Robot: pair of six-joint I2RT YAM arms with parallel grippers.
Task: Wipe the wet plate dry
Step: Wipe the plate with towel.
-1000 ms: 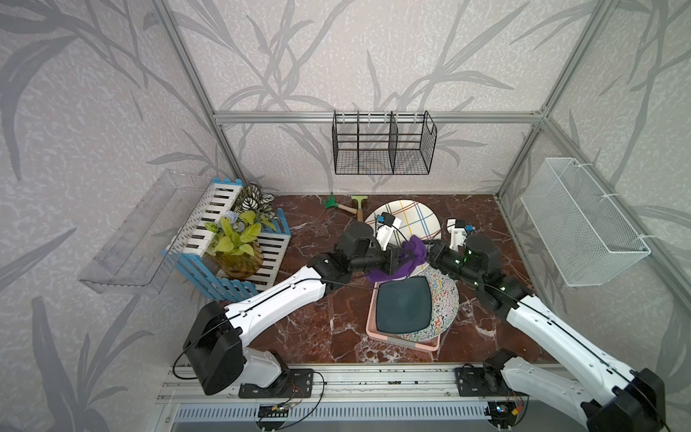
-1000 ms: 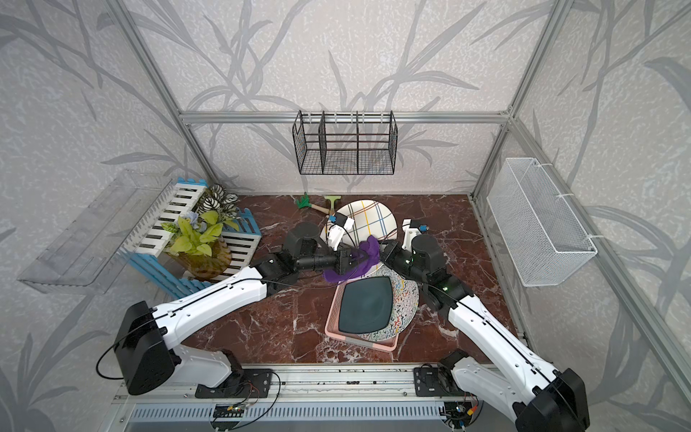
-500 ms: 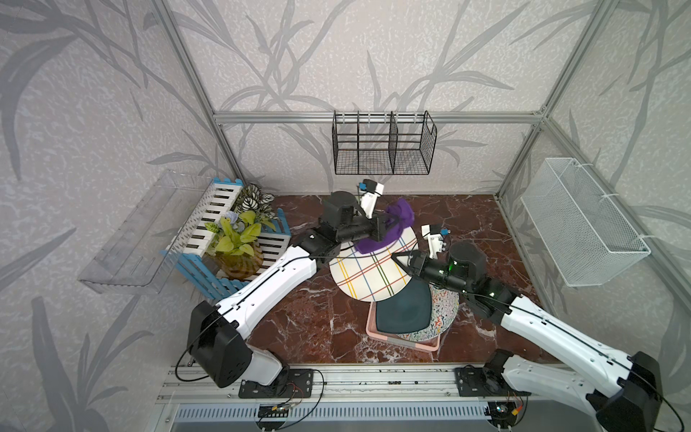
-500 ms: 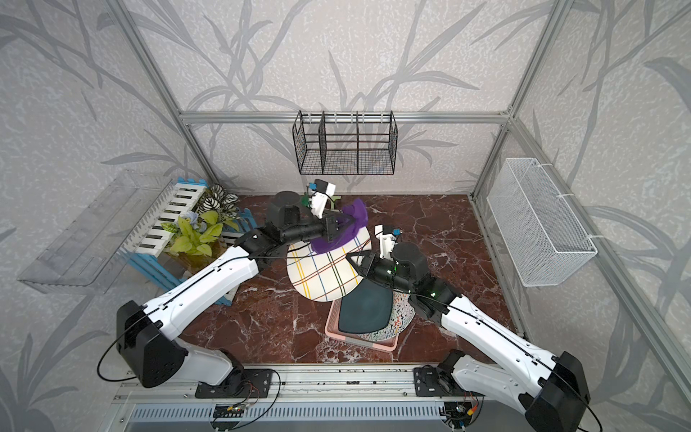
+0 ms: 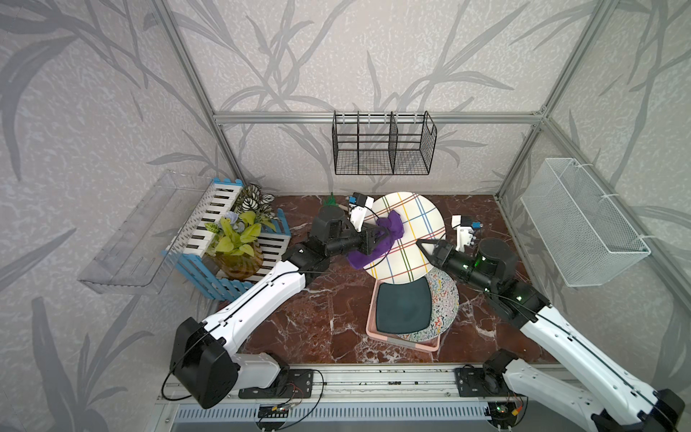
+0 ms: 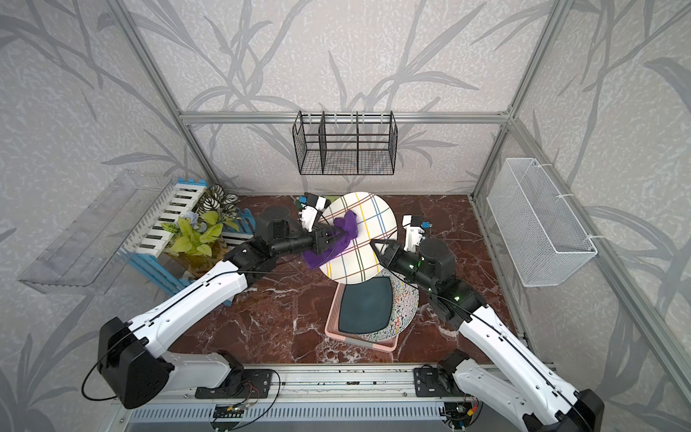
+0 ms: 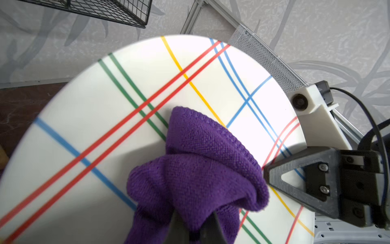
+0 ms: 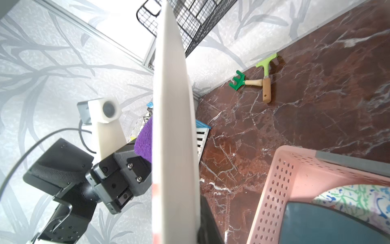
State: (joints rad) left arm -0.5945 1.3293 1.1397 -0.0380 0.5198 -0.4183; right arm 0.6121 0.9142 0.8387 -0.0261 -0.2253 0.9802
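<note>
Filling the pink basket (image 5: 400, 346), a dark plate (image 5: 403, 306) overlies a patterned plate (image 5: 445, 299).

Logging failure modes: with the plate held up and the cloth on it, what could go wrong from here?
1. The right gripper pinches the striped plate only at its rim; the left gripper pushing the purple cloth could lever it loose.
2. If dropped, it would likely hit the dishes in the pink basket below.

Bright, even light from above, though on the left wrist cam the plaid plate (image 7: 126, 101) blows out white beyond the left claw (image 7: 193, 231), the purple cloth (image 7: 200, 158) drops a soft shadow beside it, and the right wrist cam's close plate rim is blurry.
</note>
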